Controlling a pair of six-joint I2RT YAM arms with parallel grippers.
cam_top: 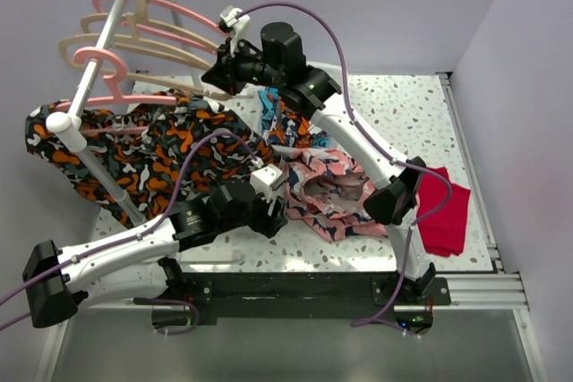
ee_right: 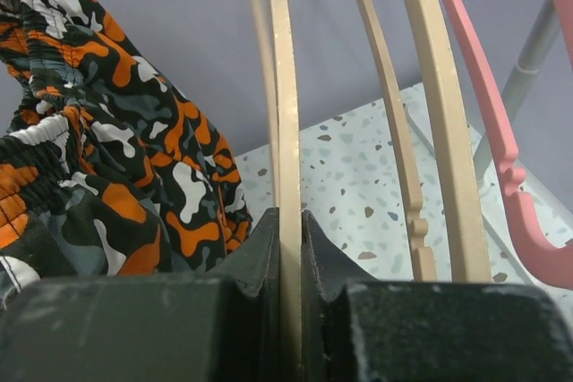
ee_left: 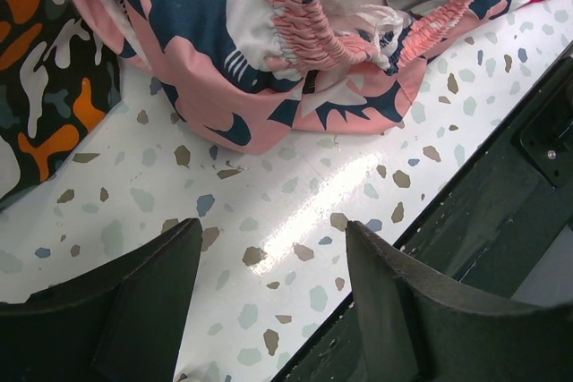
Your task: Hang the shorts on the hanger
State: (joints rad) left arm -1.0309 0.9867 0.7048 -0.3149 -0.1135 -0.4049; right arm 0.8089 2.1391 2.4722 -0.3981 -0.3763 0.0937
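The salmon-pink shorts (cam_top: 333,187) with a navy and white print lie bunched on the speckled table; in the left wrist view (ee_left: 251,51) their elastic waistband faces up. My left gripper (cam_top: 273,203) is open and empty (ee_left: 273,232), low over bare table just short of the shorts. My right gripper (cam_top: 221,73) is raised at the rack and shut on a thin arm of the beige hanger (cam_top: 143,46), which runs up between its fingers in the right wrist view (ee_right: 288,131).
A rack rail (cam_top: 94,78) at back left carries several pink and beige hangers and a black-orange-white garment (cam_top: 152,145). More beige arms (ee_right: 430,114) and a pink hanger (ee_right: 488,123) hang beside the held one. A red cloth (cam_top: 445,212) lies at right. The table's front edge (ee_left: 466,176) is near.
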